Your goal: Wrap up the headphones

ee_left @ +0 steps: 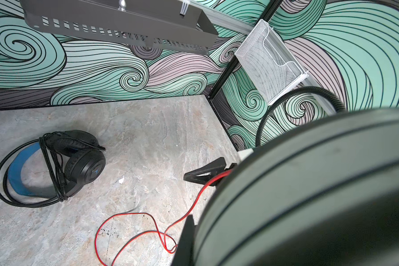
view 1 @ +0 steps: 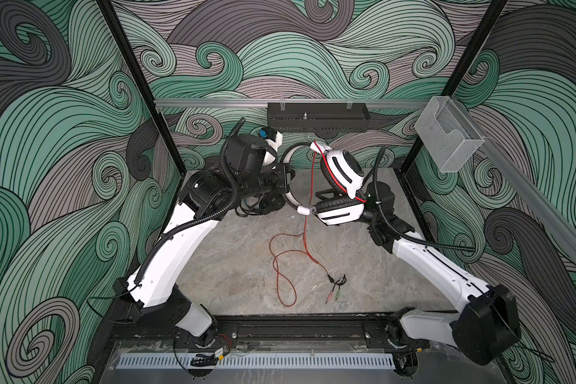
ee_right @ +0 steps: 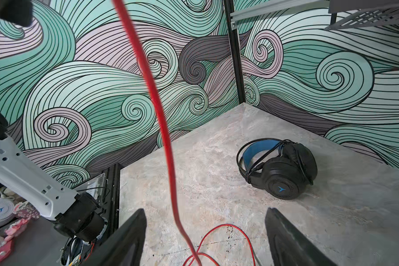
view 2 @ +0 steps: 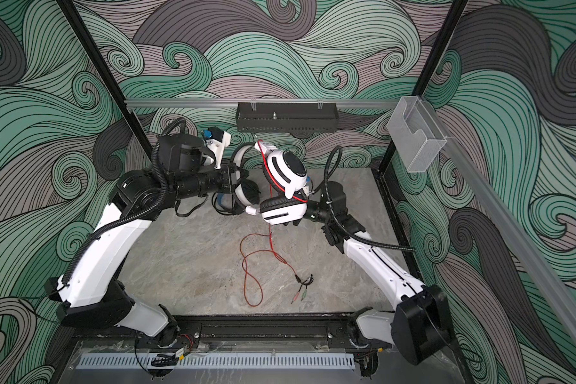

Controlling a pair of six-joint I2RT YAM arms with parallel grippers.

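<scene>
The white-and-black headphones [view 1: 341, 169] hang in the air above the back of the table, earcups to the right. My left gripper [view 1: 288, 179] is shut on their headband [ee_left: 309, 184], which fills much of the left wrist view. Their red cord [view 1: 308, 212] drops from the upper earcup to loose loops on the table, ending in plugs [view 1: 335, 286]. My right gripper [ee_right: 205, 239] is open just below the earcups, and the cord hangs between its fingers without being clamped. The black headphones [ee_right: 279, 169], blue inside the headband, lie on the table with their black cord wound round them, mostly hidden under my left arm in both top views.
A black perforated shelf [view 1: 316, 118] hangs on the back rail. A white mesh bin [view 1: 446, 136] is mounted on the right rail. The grey stone table [view 1: 233, 266] is walled in by patterned panels and black corner posts.
</scene>
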